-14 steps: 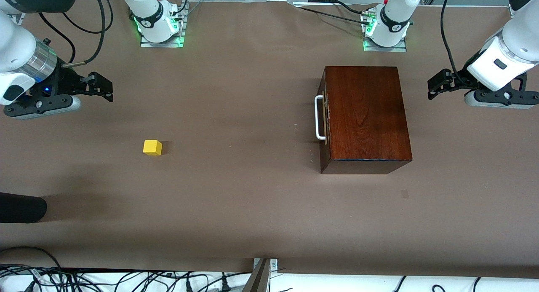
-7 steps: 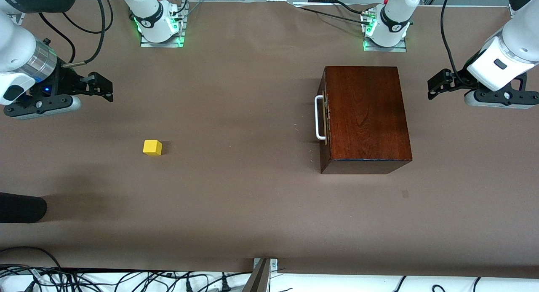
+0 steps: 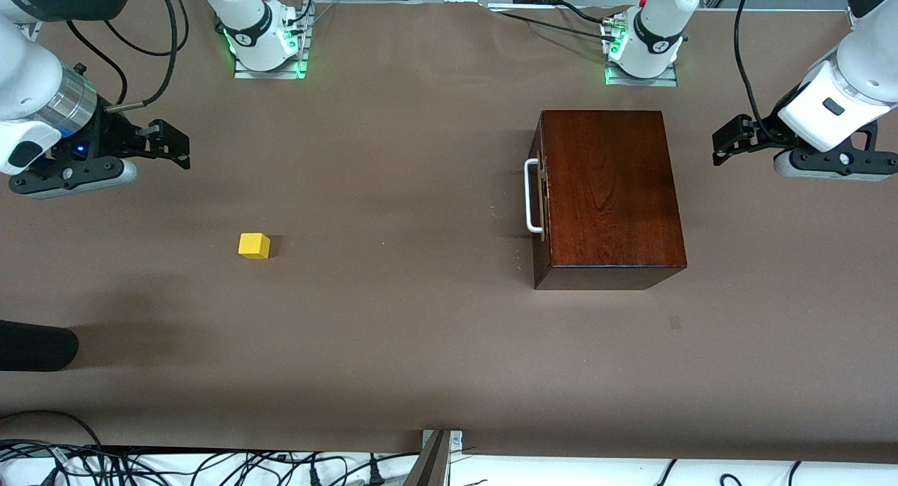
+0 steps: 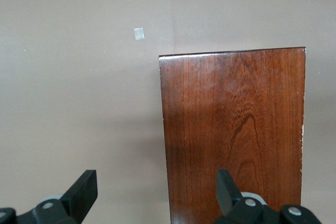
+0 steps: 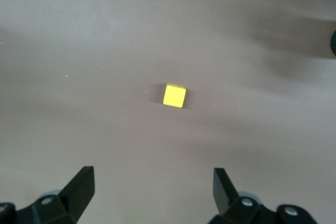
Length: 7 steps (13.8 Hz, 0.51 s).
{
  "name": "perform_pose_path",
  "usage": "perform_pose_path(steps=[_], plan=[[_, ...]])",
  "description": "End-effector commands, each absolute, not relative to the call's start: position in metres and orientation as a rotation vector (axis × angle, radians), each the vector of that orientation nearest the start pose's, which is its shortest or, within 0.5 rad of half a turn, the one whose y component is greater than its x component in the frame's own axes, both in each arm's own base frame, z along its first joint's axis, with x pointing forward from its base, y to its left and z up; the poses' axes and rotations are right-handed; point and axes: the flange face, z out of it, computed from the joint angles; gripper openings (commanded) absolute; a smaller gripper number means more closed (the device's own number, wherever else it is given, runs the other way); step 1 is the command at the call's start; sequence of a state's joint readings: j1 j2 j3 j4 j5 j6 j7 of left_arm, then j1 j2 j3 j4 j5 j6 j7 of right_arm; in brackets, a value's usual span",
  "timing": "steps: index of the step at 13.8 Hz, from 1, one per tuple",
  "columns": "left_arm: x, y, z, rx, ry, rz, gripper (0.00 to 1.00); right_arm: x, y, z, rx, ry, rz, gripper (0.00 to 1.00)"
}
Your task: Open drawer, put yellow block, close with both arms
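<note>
1. Ahead of our right gripper (image 5: 152, 195), whose spread fingers grasp nothing, the yellow block (image 5: 174, 95) rests on the table (image 3: 393, 332).
2. Our left gripper (image 4: 157, 198), likewise spread, hovers by the box (image 4: 233, 129); we should centre on the handle (image 3: 532, 195), drawer (image 3: 539, 191) unopened.

The left gripper (image 4: 155, 195) hangs over the table (image 4: 68, 87) with its fingers (image 4: 84, 192) spread wide, one tip above the glossy box (image 4: 233, 129). A small pale patch (image 4: 138, 33) lies on the table at about 10 o'clock from the box's corner.
</note>
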<state>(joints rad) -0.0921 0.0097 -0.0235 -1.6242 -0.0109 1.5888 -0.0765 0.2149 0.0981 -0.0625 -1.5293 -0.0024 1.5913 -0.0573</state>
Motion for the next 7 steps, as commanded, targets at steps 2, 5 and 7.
perform_pose_path(steps=[2,5,7], plan=[[0.5566,-0.0652,0.6014,-3.137,0.053,0.079,1.0,0.5816,0.0915,0.5948,-3.124,-0.354,0.029,1.0],[0.5564,-0.0669,0.6014,-3.137,0.058,0.079,1.0,0.582,0.0905,0.5956,-3.126,-0.354,0.024,1.0],[0.5569,-0.0661,0.6005,-3.137,0.055,0.082,1.0,0.582,0.0903,0.5956,-3.127,-0.354,0.023,1.0]])
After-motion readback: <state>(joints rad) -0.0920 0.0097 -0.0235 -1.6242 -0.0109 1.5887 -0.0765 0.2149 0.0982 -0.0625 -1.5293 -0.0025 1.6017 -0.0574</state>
